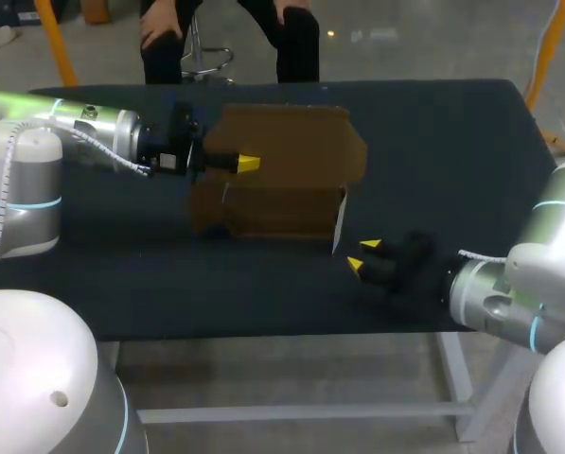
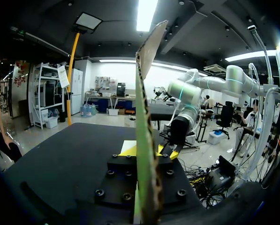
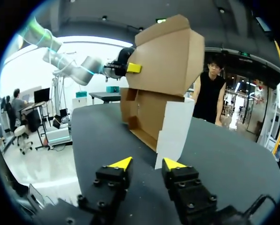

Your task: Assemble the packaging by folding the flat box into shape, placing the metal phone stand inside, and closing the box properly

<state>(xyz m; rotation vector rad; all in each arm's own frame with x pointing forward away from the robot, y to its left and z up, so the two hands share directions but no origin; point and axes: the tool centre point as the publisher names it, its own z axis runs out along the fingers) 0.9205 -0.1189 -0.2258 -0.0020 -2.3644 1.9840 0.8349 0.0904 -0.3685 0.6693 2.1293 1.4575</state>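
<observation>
Left tool clenched on raised lid of cardboard box, middle of counter. Right tool released, just beside box's white flap, toward the near edge.

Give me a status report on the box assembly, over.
Left gripper shut on lid flap of cardboard box, lid raised. Right gripper open, just short of the white end flap. Phone stand not in view.

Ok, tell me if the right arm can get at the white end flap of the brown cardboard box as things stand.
Probably yes: the open right pincer faces the white end flap of the brown cardboard box, with only bare black table between.
</observation>
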